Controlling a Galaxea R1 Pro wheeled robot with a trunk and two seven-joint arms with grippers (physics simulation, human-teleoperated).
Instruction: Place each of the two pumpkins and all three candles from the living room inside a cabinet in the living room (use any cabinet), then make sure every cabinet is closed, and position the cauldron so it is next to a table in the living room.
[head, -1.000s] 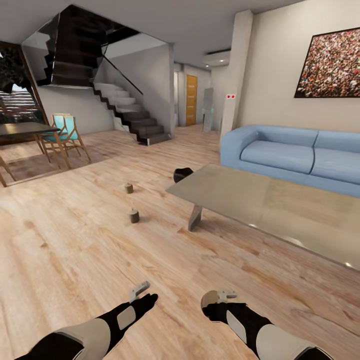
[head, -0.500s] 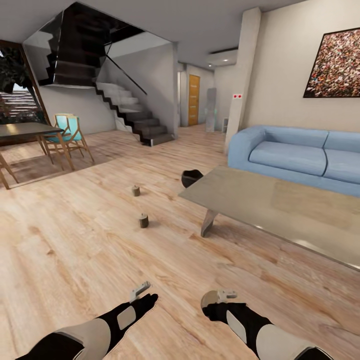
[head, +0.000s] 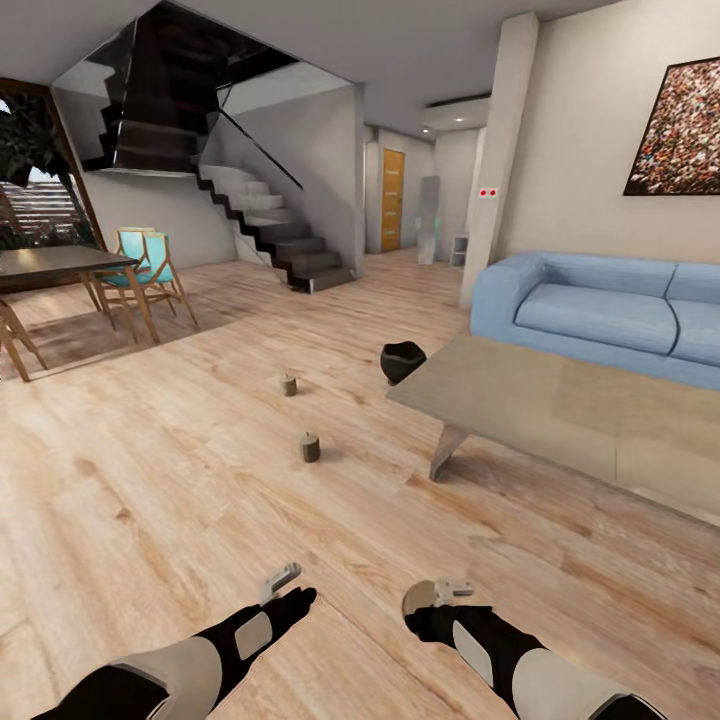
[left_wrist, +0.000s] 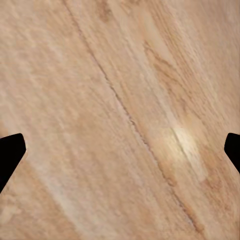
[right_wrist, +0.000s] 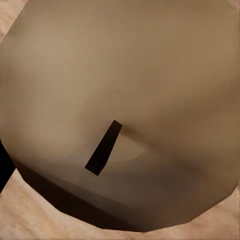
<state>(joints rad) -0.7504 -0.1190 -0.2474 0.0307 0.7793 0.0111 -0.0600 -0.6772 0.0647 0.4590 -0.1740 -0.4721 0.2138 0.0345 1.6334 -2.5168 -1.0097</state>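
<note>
Holds the left tool (head: 285, 585) low over the light wood plank floor (head: 150, 480), spread wide. In the left wrist view, shows the two black fingertips (left_wrist: 10, 150) at opposite edges, with bare planks between them.

Pinches with the right tool (head: 440, 597) a short grey-tan candle in the grip (head: 419, 599). Looks straight onto its round top and dark wick in the right wrist view (right_wrist: 120, 100), very close to the camera.

Further ahead on the floor, finds two more stubby grey-tan candles standing upright and apart from each other: the nearer candle (head: 310, 447) and the farther candle (head: 289, 384). Places both to the left of the low rectangular bench with a glossy grey glass top (head: 560, 410), well apart from both tools.

Sees the round black cauldron (head: 402, 361) on the floor just beside the far left corner of this bench; cannot tell whether touching it.

Behind the bench, meets a blue sofa (head: 600, 310) against the wall. To the far left, notes a dark dining table (head: 60, 262) with turquoise chairs (head: 150, 270), and behind them a dark staircase (head: 270, 230).
</note>
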